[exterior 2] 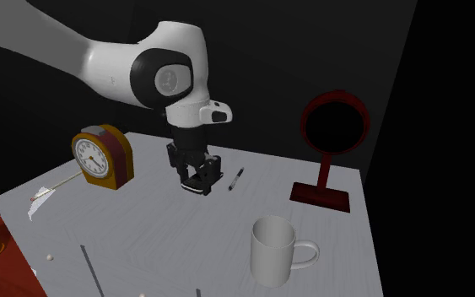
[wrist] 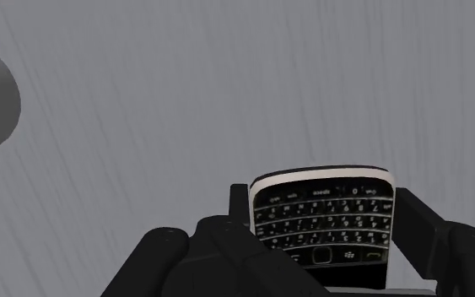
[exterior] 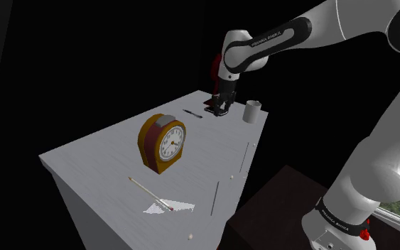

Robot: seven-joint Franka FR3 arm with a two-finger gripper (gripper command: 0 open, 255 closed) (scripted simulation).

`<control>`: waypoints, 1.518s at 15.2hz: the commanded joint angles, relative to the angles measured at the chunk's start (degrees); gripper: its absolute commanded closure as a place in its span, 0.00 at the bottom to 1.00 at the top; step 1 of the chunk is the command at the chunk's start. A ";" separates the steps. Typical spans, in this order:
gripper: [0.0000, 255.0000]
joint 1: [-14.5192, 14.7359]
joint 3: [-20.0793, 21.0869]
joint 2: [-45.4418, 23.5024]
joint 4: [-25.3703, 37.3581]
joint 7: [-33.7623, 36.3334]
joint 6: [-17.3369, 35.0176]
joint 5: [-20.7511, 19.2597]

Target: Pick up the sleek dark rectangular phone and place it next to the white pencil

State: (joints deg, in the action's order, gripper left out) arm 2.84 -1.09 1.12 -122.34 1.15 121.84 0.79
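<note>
A dark phone (wrist: 324, 221) with a small keyboard and a pale top edge sits clasped between my gripper's (wrist: 322, 201) two black fingers. My gripper (exterior 2: 200, 180) hangs low over the far part of the grey table (exterior: 106, 153), between the clock and the mug; I cannot tell whether the phone touches the tabletop. In the shoulder view my gripper (exterior: 219, 107) stands near the table's far corner. The white pencil (exterior: 150, 194) lies at the near end of the table, its tip on a white scrap of paper (exterior: 168, 208). The same pencil (exterior 2: 56, 185) lies left of the clock.
A yellow and red clock (exterior: 163, 143) stands mid-table. A grey mug (exterior 2: 271, 251) and a red round mirror on a stand (exterior 2: 331, 143) are at the mug end. A black pen (exterior 2: 236, 179) lies beside my gripper. Thin grey gaps show between the drawers on the table's side.
</note>
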 commanded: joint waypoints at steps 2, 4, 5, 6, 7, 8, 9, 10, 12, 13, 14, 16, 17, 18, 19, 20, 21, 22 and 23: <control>1.00 1.90 2.03 3.01 -3.47 3.96 0.50 0.03; 1.00 3.13 3.45 4.85 -5.55 6.51 0.77 0.20; 1.00 3.76 4.19 5.70 -6.49 7.79 0.88 0.33; 1.00 4.38 4.95 6.51 -7.37 9.09 0.97 0.48; 1.00 5.02 5.72 7.27 -8.18 10.39 1.05 0.66; 1.00 5.65 6.52 7.98 -8.93 11.69 1.11 0.85; 1.00 6.28 7.34 8.64 -9.61 13.01 1.16 1.07; 1.00 6.94 8.16 9.25 -10.23 14.33 1.20 1.30; 1.00 8.24 9.86 10.31 -11.27 17.01 1.24 1.80; 1.00 8.90 10.73 10.76 -11.69 18.36 1.25 2.07; 1.00 9.56 11.61 11.15 -12.05 19.72 1.26 2.34; 1.00 10.88 13.40 11.77 -12.56 22.48 1.24 2.89; 1.00 11.54 14.31 11.98 -12.71 23.88 1.23 3.15; 1.00 12.19 15.23 12.14 -12.80 25.28 1.22 3.41; 1.00 12.85 16.15 12.23 -12.82 26.70 1.20 3.66; 1.00 13.50 17.08 12.27 -12.77 28.14 1.18 3.88; 1.00 14.14 18.01 12.23 -12.66 29.59 1.15 4.09; 1.00 14.77 18.96 12.14 -12.48 31.05 1.13 4.28; 1.00 15.38 19.91 11.98 -12.24 32.52 1.10 4.44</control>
State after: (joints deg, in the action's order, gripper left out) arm 17.53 17.74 13.41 -134.72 31.94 122.71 5.07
